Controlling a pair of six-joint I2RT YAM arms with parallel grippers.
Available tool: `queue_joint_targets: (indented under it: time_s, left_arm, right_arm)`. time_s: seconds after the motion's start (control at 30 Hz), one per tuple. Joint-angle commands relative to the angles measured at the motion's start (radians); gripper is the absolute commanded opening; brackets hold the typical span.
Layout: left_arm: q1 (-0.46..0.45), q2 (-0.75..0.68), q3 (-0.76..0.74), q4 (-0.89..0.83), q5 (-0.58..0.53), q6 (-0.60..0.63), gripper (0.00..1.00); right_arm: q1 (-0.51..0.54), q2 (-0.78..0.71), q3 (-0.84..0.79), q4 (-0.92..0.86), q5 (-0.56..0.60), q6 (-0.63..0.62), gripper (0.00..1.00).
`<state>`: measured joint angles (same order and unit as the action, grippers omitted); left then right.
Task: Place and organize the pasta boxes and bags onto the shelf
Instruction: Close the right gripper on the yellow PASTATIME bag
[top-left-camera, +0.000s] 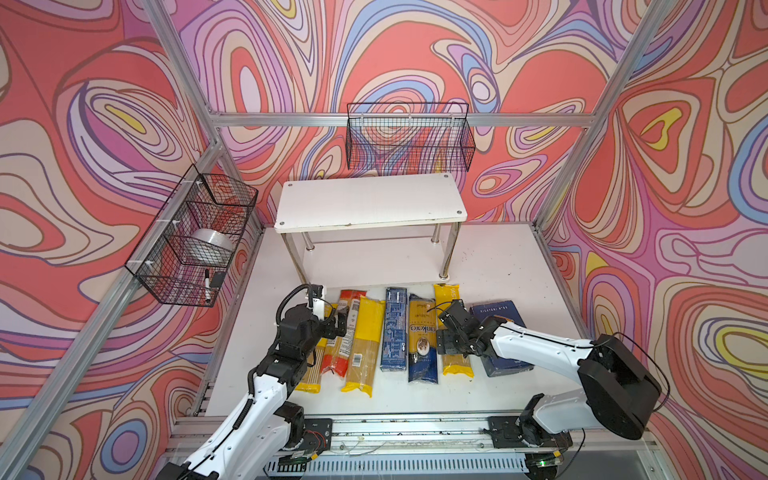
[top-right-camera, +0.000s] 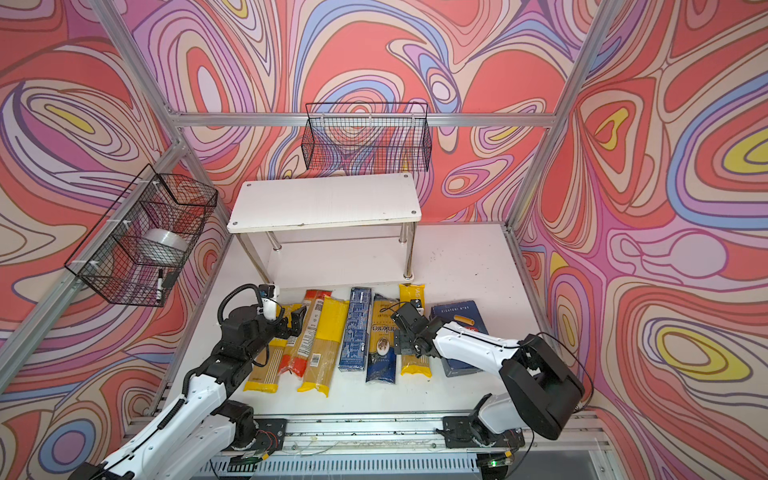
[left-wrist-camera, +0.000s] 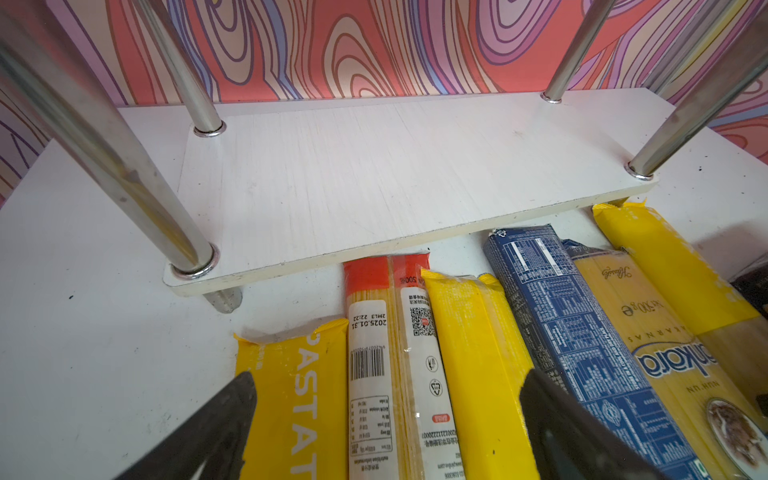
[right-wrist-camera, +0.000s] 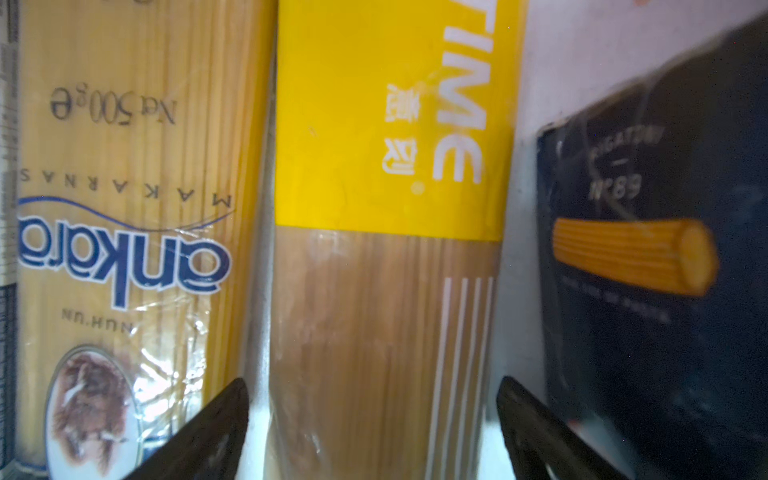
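While the bags and boxes lie side by side on the table (top-left-camera: 498, 257) just near of the shelf (top-left-camera: 370, 203), both arms extend from the near edge. The left arm rises steeply and bends forward, its tool (left-wrist-camera: 388, 376) wide open and empty above the left yellow packet (left-wrist-camera: 291, 395), the red-ended packet (left-wrist-camera: 370, 316) and the second yellow packet (left-wrist-camera: 469, 353); the right arm stretches low and leftward over the rigatoni box (top-left-camera: 498, 309), its tool (right-wrist-camera: 372, 381) spread wide. Only the right wrist view shows its fingers straddling the right yellow packet (right-wrist-camera: 386, 166), unclosed, the ankara bag (right-wrist-camera: 124, 249) just left; the left wrist view and both top views show the shelf's lower tier, the narrow blue box (left-wrist-camera: 561, 332) ending at its near edge.
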<state>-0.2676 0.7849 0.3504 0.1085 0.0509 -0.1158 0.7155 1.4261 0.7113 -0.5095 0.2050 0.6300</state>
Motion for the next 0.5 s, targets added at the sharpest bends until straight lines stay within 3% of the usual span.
queue_joint_targets:
  time_s: [0.0, 0.47]
  left_arm:
    - [-0.001, -0.013, -0.01, 0.017, -0.01, 0.003, 1.0]
    - [-0.002, -0.02, -0.014, 0.018, -0.006, 0.005, 1.0]
  right_arm:
    - [-0.002, 0.025, -0.006, 0.011, 0.001, 0.027, 0.96]
    - [-0.002, 0.04, -0.034, 0.028, 0.012, 0.062, 0.95]
